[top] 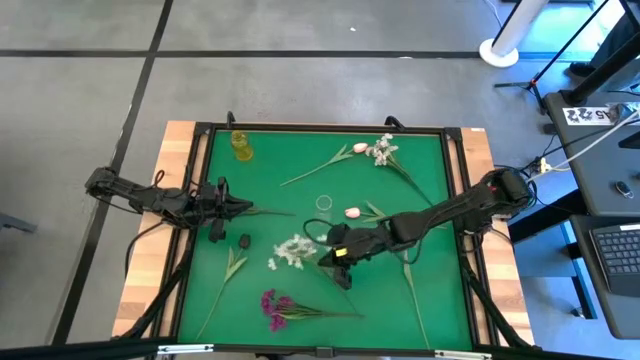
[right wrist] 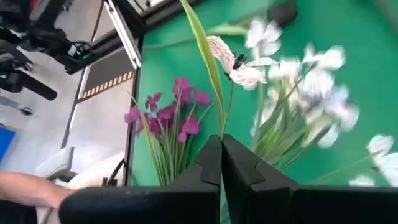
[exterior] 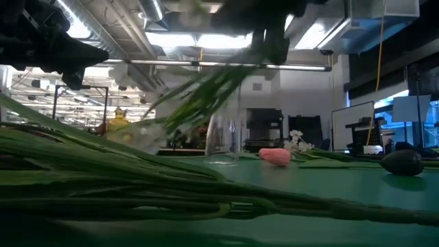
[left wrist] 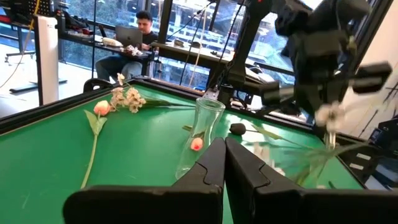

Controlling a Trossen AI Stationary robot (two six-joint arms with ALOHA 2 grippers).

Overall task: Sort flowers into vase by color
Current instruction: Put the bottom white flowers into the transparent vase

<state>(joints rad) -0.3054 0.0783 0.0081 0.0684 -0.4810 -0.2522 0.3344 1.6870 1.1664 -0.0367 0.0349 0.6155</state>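
Observation:
My right gripper point(top: 332, 257) point(right wrist: 222, 144) hovers over the middle of the green table, shut on a white blossom spray point(top: 291, 250) point(right wrist: 298, 81). A clear glass vase point(top: 323, 203) point(left wrist: 202, 134) point(exterior: 223, 140) stands upright just beyond it. My left gripper point(top: 240, 209) point(left wrist: 224, 163) is shut at the table's left side and points toward the vase. A thin green stem point(top: 272, 212) lies just ahead of its tips. A magenta cluster point(top: 275, 305) point(right wrist: 168, 115) lies near the near edge. One pink bud point(top: 352, 213) lies right of the vase, and another point(top: 359, 148) lies beside a second white spray point(top: 383, 150) near the far edge. My right gripper pinches the white spray by its green stems point(right wrist: 229, 121) between its two fingers, coming from the table's right side. In the low view the stems point(exterior: 206, 89) slant down from the gripper, blossoms lowest. Whether the blossoms touch the table, I cannot tell.
A yellow vase point(top: 241, 145) stands by the far left corner. Leafy stems lie at the near left point(top: 232, 266) and near right point(top: 411, 290). A small black bud point(top: 245, 241) point(left wrist: 237, 129) sits left of centre. Beyond the table a person point(left wrist: 140, 34) sits at a desk.

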